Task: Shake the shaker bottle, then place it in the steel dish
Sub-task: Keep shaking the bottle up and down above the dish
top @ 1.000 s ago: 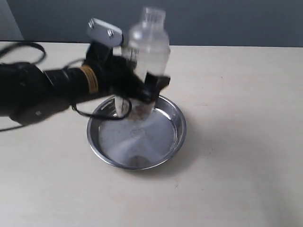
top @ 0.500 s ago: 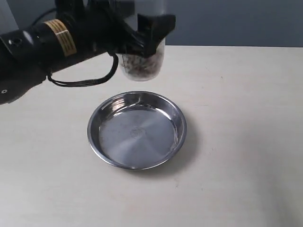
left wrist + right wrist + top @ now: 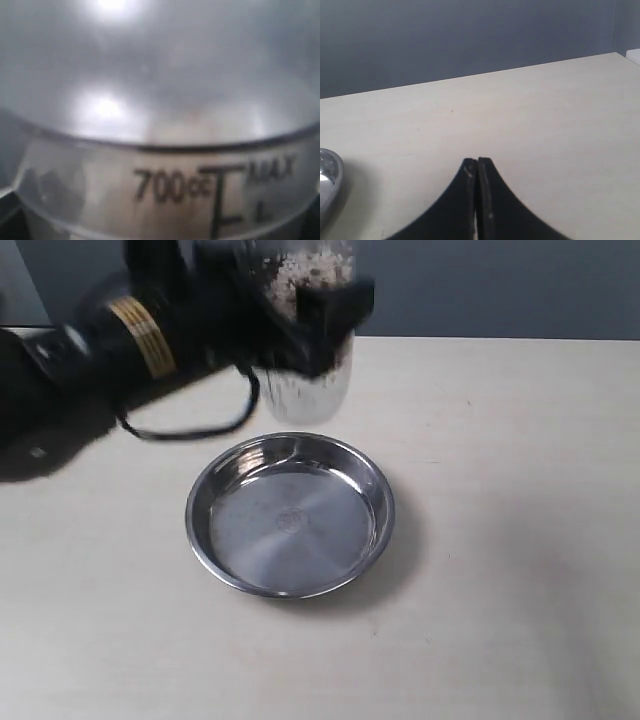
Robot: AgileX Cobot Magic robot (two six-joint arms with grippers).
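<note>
The shaker bottle (image 3: pixel 312 360) hangs in the air above the far rim of the steel dish (image 3: pixel 289 515), with my left gripper (image 3: pixel 318 325) shut on its body. Its top runs out of the exterior view, and pale grains are tossed up inside it. In the left wrist view the frosted bottle (image 3: pixel 160 115) fills the picture, showing the "700cc" and "MAX" marks. The dish lies flat on the table with nothing in it. Over the bare tabletop, my right gripper (image 3: pixel 477 161) is shut on nothing; a sliver of the dish rim (image 3: pixel 329 175) shows at that view's edge.
The pale wooden table (image 3: pixel 510 490) stretches to the right and front of the dish. A grey wall stands behind the table's far edge. The left arm and its black cable (image 3: pixel 190 425) hang over the table's left part.
My left gripper lifted the bottle somewhat higher above the dish's far rim. The grains inside jumped from the bottle's bottom toward its upper part. The right gripper stays out of the exterior view.
</note>
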